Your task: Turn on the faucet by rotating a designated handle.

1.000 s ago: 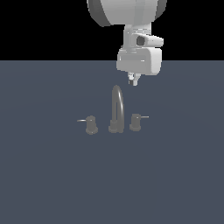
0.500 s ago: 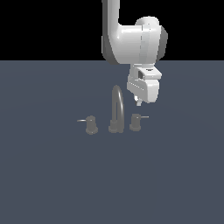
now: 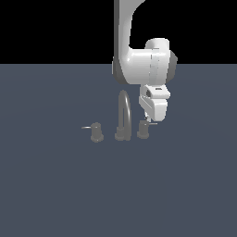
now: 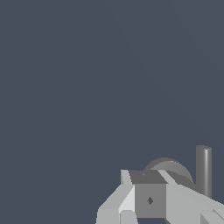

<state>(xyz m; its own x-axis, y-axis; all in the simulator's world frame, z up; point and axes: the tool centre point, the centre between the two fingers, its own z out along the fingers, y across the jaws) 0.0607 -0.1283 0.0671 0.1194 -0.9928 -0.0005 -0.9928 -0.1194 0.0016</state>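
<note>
gripper (image 3: pixel 149 118) lowered, now beside handle (image 3: pixel 143 129)

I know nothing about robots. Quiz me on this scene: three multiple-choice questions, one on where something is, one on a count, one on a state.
1. Where is the gripper in the exterior view?
A. Above the knob on that view's left
B. Close by the handle on that view's right
C. Far from the faucet

2. How many small lever knobs flank the spout?
A. One
B. Two
C. Four

3. Which way does the left knob point its lever in the exterior view?
A. To that view's left
B. Straight up
C. Toward the spout

Answers: 1 B, the gripper hangs right at the right-hand handle. 2 B, one knob stands on each side of the spout. 3 A, its thin lever sticks out leftward, away from the spout.
</note>
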